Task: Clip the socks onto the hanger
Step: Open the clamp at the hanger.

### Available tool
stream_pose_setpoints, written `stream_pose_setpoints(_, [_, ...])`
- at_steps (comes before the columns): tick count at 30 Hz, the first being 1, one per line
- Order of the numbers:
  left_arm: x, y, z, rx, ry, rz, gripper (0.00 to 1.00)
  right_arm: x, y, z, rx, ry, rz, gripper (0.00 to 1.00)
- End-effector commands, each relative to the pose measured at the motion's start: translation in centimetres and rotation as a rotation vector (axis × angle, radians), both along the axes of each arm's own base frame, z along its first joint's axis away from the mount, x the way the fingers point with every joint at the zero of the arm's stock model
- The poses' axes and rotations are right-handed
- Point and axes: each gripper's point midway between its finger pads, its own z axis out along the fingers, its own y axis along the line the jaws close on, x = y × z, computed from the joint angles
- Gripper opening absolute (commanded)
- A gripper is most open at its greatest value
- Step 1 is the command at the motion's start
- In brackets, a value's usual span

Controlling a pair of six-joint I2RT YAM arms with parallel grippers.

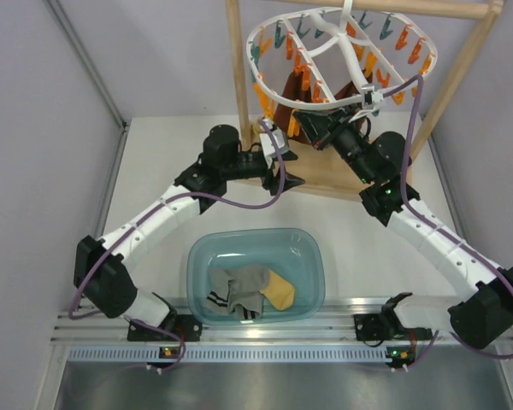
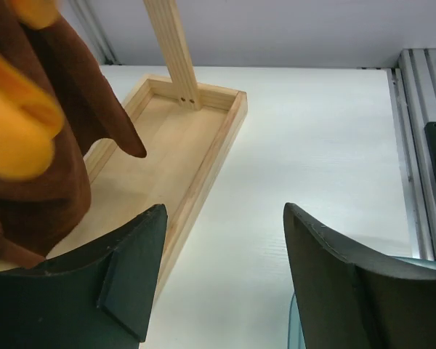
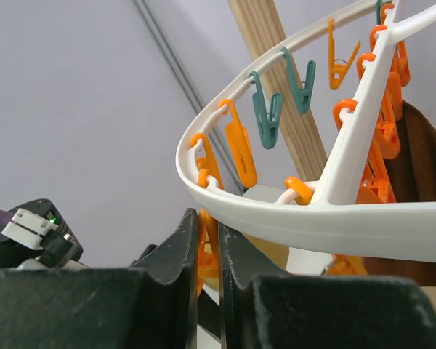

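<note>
Pinching orange clip [image 3: 206,251] under hanger [image 3: 334,225] rim with right tool [image 3: 208,222]. Holding left tool [image 2: 224,218] wide, empty, above worktop [image 2: 312,131] beside wooden tray [image 2: 211,163]; socks [image 1: 250,292] heaped in basin [image 1: 197,273].

Teal basin [image 1: 256,233] on table [image 1: 372,248]; brown socks [image 2: 58,167] (dark) over wooden rack [image 1: 237,60] base.

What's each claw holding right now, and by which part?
Right claw pinches an orange clip dangling from the hanger rim, by its upper part. Left claw open, empty.
</note>
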Motion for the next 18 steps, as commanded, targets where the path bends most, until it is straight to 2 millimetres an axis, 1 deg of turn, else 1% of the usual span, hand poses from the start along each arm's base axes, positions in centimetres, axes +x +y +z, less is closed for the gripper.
stream_pose_setpoints(1, [-1.1, 2.7, 3.2, -0.069, 0.003, 0.049, 0.71, -1.3, -0.1, 3.1, 0.047, -0.06, 0.035, 0.0])
stream_pose_setpoints(2, [-0.9, 3.0, 3.8, -0.095, 0.0, 0.071, 0.71, -1.3, -0.1, 3.1, 0.05, -0.056, 0.035, 0.0])
stream_pose_setpoints(3, [-0.6, 3.8, 4.6, -0.122, 0.016, 0.118, 0.71, -1.3, -0.1, 3.0, 0.051, -0.051, 0.038, 0.0])
stream_pose_setpoints(5, [-0.4, 4.5, 4.2, -0.129, 0.034, 0.157, 0.72, -1.3, 0.0, 3.1, 0.052, -0.051, 0.04, 0.0])
stream_pose_setpoints(6, [-0.7, 5.2, 4.6, -0.137, 0.03, 0.174, 0.71, -1.3, 0.0, 3.1, 0.053, -0.047, 0.04, 0.0])
stream_pose_setpoints(7, [-1.0, 5.5, 3.9, -0.126, 0.05, 0.171, 0.71, -1.3, -0.1, 3.3, 0.053, -0.052, 0.037, 0.0])
stream_pose_setpoints(8, [-1.2, 5.8, 3.6, -0.115, 0.06, 0.17, 0.7, -1.2, -0.1, 3.2, 0.053, -0.047, 0.038, 0.0])
stream_pose_setpoints(9, [-1.0, 6.7, 3.0, -0.098, 0.09, 0.194, 0.7, -1.4, -0.1, 3.2, 0.053, -0.047, 0.043, 0.0])
stream_pose_setpoints(10, [-1.3, 7.2, 3.0, -0.109, 0.146, 0.195, 0.7, -1.3, -0.1, 3.0, 0.052, -0.04, 0.046, 0.0])
stream_pose_setpoints(11, [-1.1, 7.8, 2.6, -0.104, 0.186, 0.202, 0.7, -1.5, -0.3, 3.1, 0.053, -0.044, 0.044, 0.0])
stream_pose_setpoints(12, [-0.7, 9.1, 2.2, -0.098, 0.248, 0.214, 0.7, -1.6, -0.2, 2.9, 0.047, -0.043, 0.05, 0.0])
stream_pose_setpoints(13, [-1.2, 9.7, 0.9, -0.05, 0.308, 0.195, 0.69, -1.5, -0.2, 2.5, 0.039, -0.038, 0.047, 0.0])
stream_pose_setpoints(14, [-2.8, 9.8, 0.7, -0.032, 0.332, 0.101, 0.67, -1.6, -0.3, 2.3, 0.031, -0.035, 0.05, 0.0])
stream_pose_setpoints(15, [-2.6, 10.7, 0.0, 0.007, 0.301, 0.095, 0.67, -1.5, -0.3, 2.0, 0.025, -0.029, 0.048, 0.0])
stream_pose_setpoints(16, [-3.9, 11.4, -1.2, 0.077, 0.354, 0.08, 0.67, -1.4, -0.4, 1.7, 0.019, -0.022, 0.047, 0.0])
stream_pose_setpoints(17, [-5.0, 11.8, -2.5, 0.137, 0.372, 0.041, 0.67, -1.4, -0.4, 1.5, 0.015, -0.017, 0.049, 0.0])
stream_pose_setpoints(18, [-5.8, 12.2, -3.3, 0.207, 0.261, -0.02, 0.66, -1.5, -0.4, 1.4, 0.014, -0.015, 0.057, 0.0])
